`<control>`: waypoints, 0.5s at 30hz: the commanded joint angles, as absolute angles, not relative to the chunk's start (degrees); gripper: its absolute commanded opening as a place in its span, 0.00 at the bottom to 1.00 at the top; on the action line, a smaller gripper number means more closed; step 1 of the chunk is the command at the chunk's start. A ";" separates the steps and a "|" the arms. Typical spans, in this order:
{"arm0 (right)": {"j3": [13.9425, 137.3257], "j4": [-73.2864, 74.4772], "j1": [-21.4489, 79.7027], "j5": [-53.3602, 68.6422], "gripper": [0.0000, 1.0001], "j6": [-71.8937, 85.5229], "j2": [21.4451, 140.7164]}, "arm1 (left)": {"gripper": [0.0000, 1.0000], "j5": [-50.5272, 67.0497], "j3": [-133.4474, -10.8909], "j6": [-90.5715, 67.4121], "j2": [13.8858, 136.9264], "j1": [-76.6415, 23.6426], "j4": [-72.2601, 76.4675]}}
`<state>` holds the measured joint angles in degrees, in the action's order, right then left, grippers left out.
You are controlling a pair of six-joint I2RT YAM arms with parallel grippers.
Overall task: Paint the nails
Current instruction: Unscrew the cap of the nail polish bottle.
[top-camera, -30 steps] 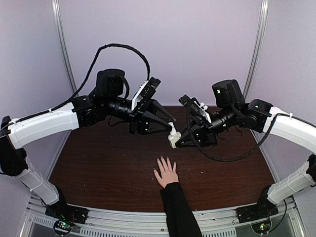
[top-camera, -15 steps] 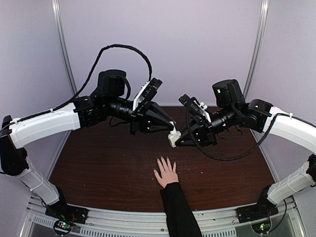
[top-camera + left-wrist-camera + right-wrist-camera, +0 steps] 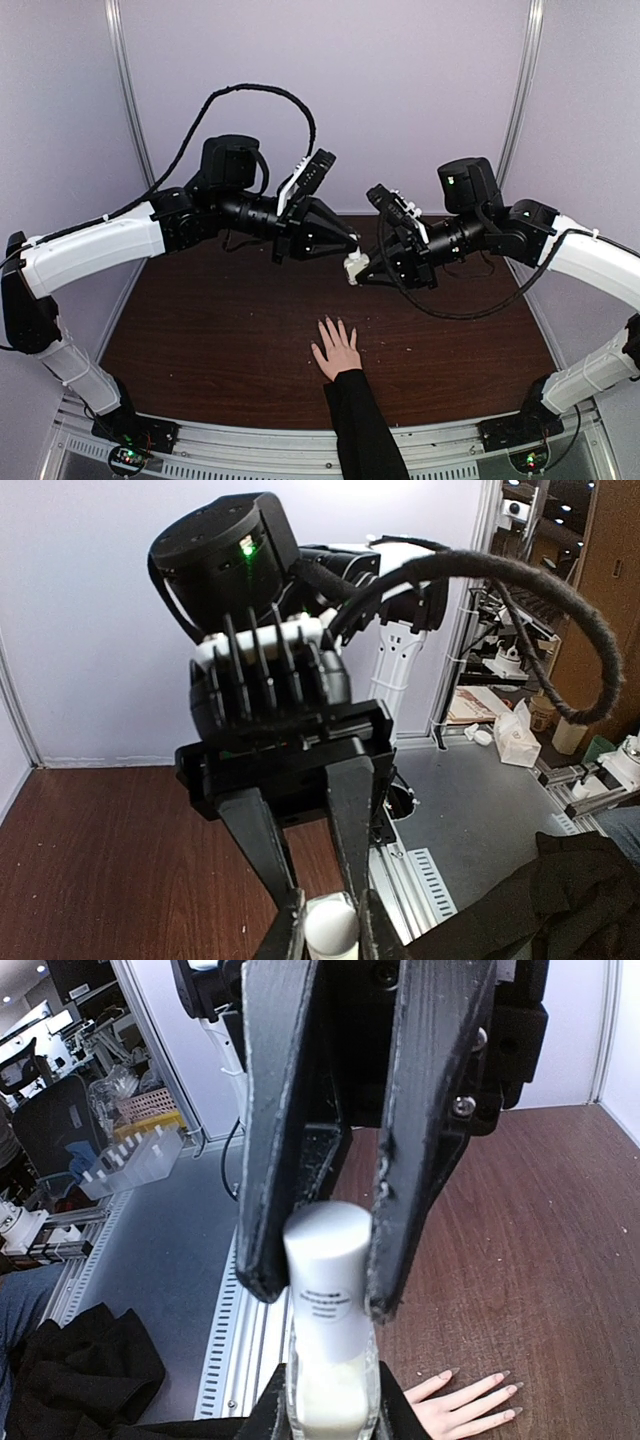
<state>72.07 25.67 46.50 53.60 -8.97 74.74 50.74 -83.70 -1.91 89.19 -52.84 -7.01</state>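
Overhead, the left gripper (image 3: 352,250) and right gripper (image 3: 362,276) are pinching one polish bottle (image 3: 352,267) above the spread hand (image 3: 337,352), too small there for detail; the left wrist view is cropping its white cap (image 3: 330,927); the right wrist's is catching the nails (image 3: 514,1389) bottom right.

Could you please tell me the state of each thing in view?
left gripper: shut on the white cap
right gripper: shut on the bottle
white cap: on the bottle
bottle: held off the table
hand: flat on the table, fingers spread
nails: no polish that I can tell
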 commanded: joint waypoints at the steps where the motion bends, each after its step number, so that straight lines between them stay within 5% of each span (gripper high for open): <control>1: 73.65 24.44 46.76 47.99 0.00 -10.48 73.94 | 0.00 44.85 -85.34 -2.64 90.02 -53.15 -5.11; 15: 73.16 23.17 46.75 31.72 0.00 -10.92 72.89 | 0.00 29.51 -84.75 -6.90 90.06 -53.16 -5.49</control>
<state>72.07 25.34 46.48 38.48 -10.39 74.56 35.94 -83.70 -4.29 89.23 -52.95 -8.25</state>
